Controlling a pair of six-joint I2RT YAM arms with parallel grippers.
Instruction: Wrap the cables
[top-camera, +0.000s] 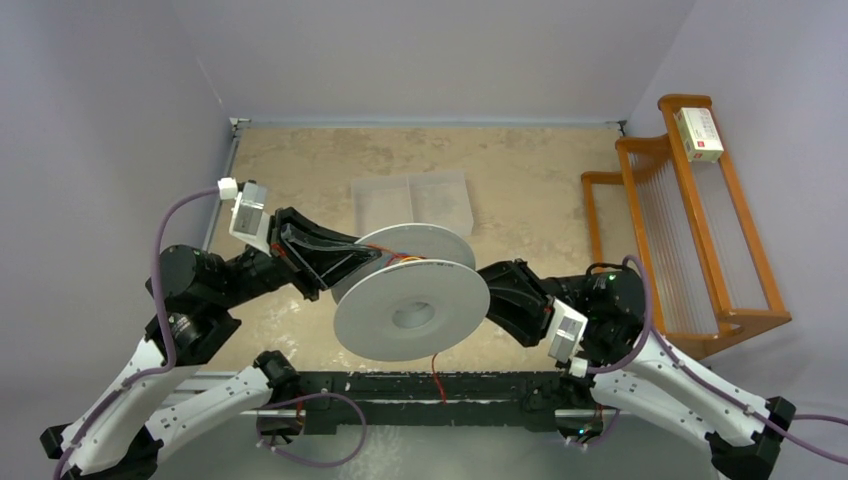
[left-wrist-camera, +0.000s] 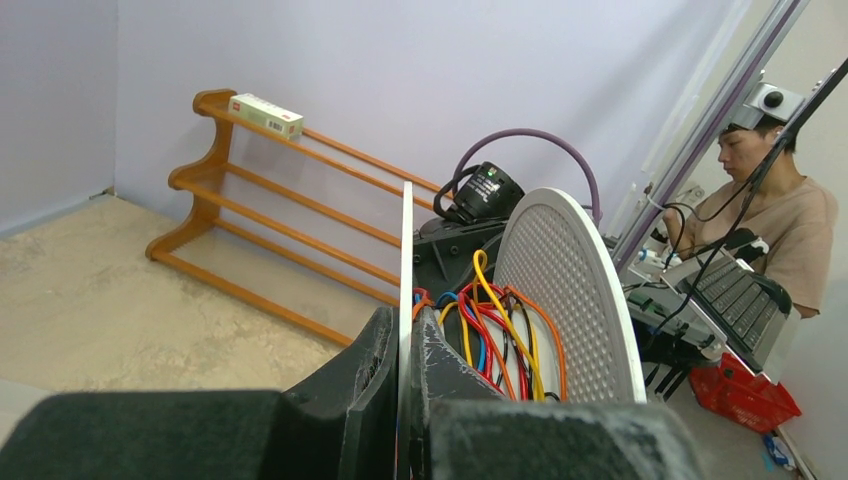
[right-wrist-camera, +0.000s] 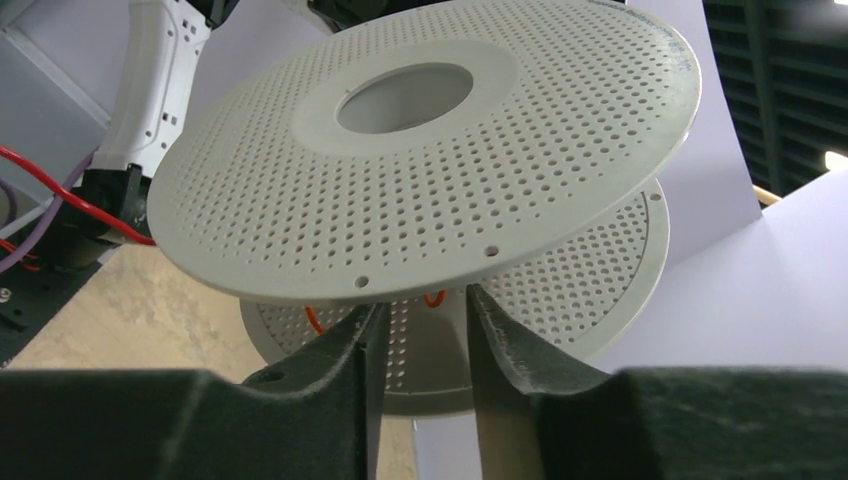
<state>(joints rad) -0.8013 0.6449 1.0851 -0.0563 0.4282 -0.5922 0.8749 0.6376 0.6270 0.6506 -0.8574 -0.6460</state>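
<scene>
A grey perforated double-disc spool (top-camera: 412, 310) hangs in the air between my two grippers. Thin red-orange cables (top-camera: 405, 259) are wound round its core between the discs, and one red strand (top-camera: 438, 375) hangs down over the table's front edge. My left gripper (top-camera: 368, 256) is shut on the edge of the far disc (left-wrist-camera: 406, 250). Beside it in the left wrist view lie red, orange, yellow and blue cables (left-wrist-camera: 490, 330). My right gripper (top-camera: 490, 288) is open, and its fingertips (right-wrist-camera: 482, 310) sit just under the near disc's rim (right-wrist-camera: 420, 180), with nothing between them. An orange loop (right-wrist-camera: 435, 298) shows behind them.
A wooden rack (top-camera: 690, 230) with a white and red box (top-camera: 698, 134) on top stands at the right. A clear plastic container (top-camera: 412, 205) sits on the table behind the spool. A seated person (left-wrist-camera: 770, 190) with a laptop shows in the left wrist view.
</scene>
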